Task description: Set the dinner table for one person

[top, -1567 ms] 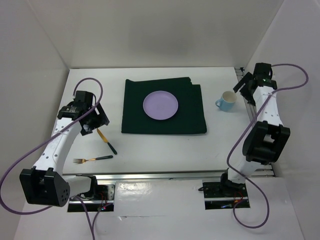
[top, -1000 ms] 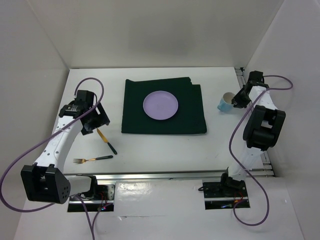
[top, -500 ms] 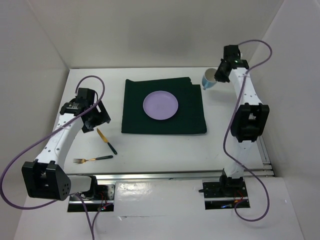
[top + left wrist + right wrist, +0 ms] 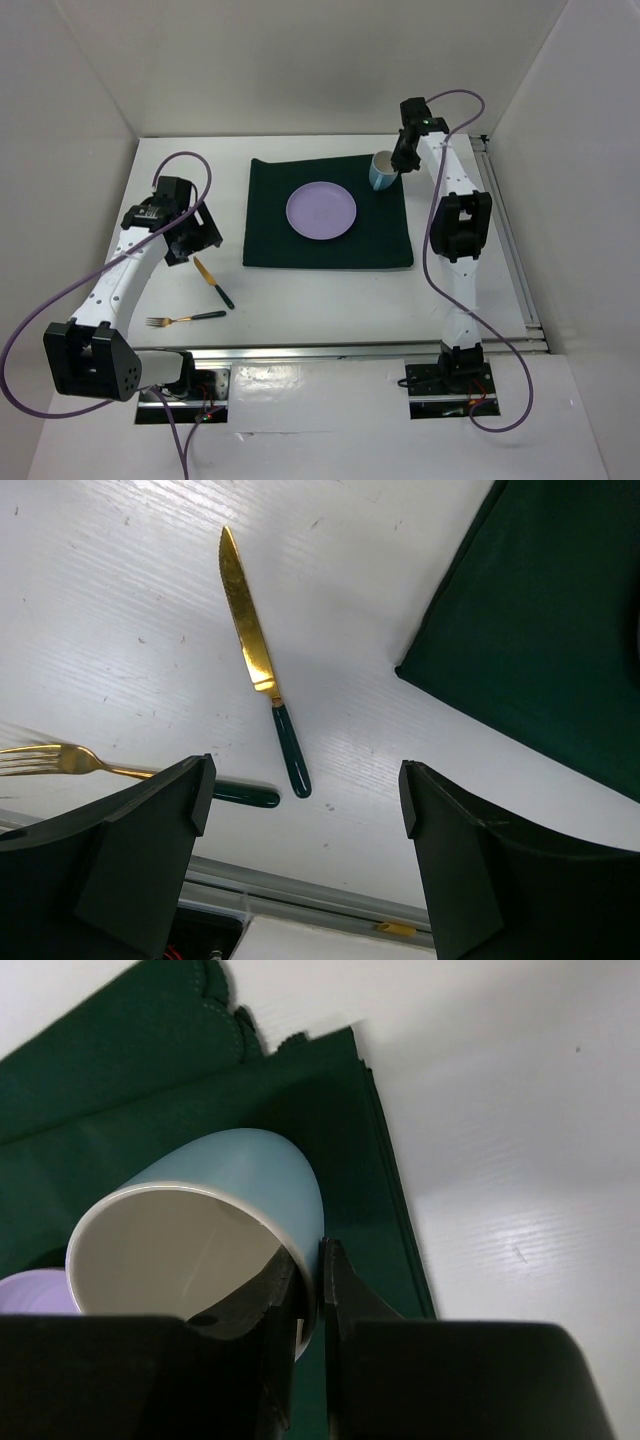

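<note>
Right wrist view: right gripper clamped on the blue mug, above the green mat on the dinner table.

shiny metal knife, matt cloth mat

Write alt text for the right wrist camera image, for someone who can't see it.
The right gripper pinches the rim of a light blue mug, one finger inside its cream interior and one outside, seen over a corner of the dark green cloth mat. A sliver of lilac plate shows at lower left; the white table fills the right.
</note>
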